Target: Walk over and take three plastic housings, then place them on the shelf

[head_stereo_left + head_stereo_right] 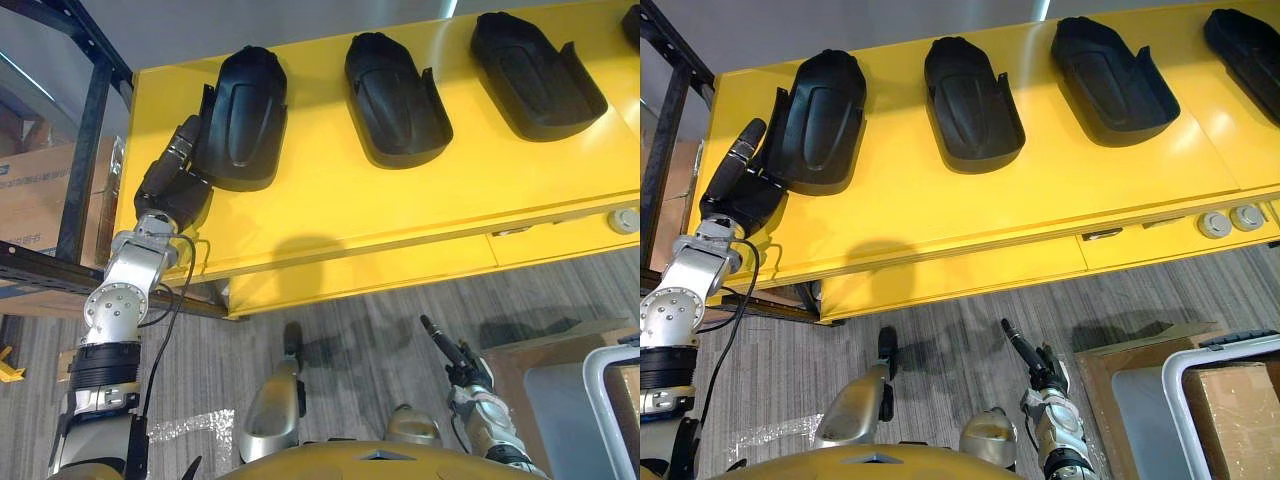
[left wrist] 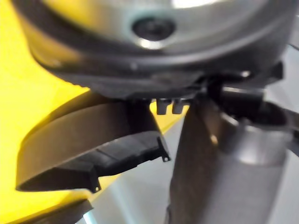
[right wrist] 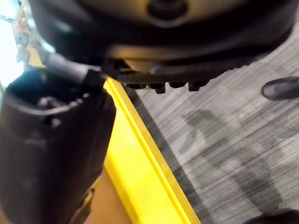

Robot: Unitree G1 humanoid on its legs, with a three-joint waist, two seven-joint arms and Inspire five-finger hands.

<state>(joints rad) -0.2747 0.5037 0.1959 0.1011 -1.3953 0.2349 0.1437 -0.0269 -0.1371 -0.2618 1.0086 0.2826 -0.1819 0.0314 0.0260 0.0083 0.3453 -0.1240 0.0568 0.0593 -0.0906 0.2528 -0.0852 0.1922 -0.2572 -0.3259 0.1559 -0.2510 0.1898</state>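
We log, left to right:
- left hand [image 1: 172, 190]: at the yellow table's [image 1: 400, 205] left edge, against the leftmost housing [image 1: 240, 105]; fingers spread, holding nothing.
- middle housing [image 1: 395, 95], right housing [image 1: 535, 70]: lying on the table, apart.
- right hand [image 1: 1040, 372]: low over the floor [image 1: 1140, 290], fingers straight, empty.

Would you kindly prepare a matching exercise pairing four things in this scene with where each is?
1 left hand
2 right hand
3 second housing from the left
4 round silver discs

A over the grey floor
B on the front ledge of the yellow table
C at the leftmost housing's left edge
D untouched on the tabletop

Pairs: 1-C, 2-A, 3-D, 4-B
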